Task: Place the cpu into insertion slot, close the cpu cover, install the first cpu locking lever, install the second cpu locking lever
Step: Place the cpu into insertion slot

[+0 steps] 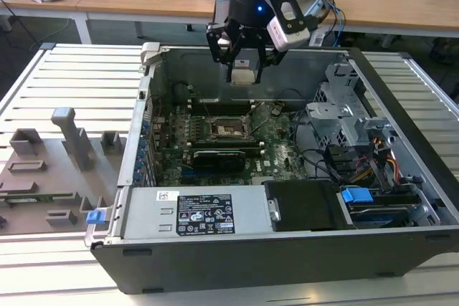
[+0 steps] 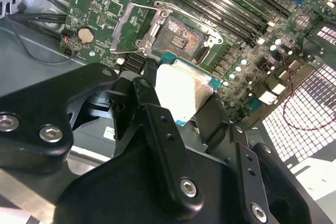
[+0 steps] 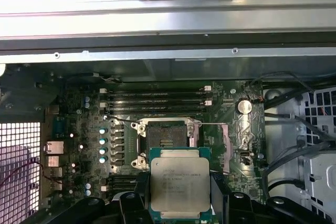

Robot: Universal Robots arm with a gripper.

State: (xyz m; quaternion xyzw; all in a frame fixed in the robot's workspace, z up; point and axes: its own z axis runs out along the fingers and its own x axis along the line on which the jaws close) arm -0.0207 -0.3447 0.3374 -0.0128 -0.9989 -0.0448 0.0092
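My gripper (image 1: 244,69) pinches the cpu (image 3: 180,184) by two opposite edges, holding it level above the open slot (image 3: 167,139), well clear of the motherboard (image 1: 276,145).

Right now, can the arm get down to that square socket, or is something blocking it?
Probably yes. The fingers hold the cpu above the open case, the cover is swung aside, and the slot lies bare beneath.

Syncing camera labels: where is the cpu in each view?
Exterior view: cpu in the gripper, above the motherboard.
Second wrist view: cpu between the fingers, beside the insertion slot.
First wrist view: cpu gripped, overlapping the insertion slot.
Shared landmark: insertion slot.
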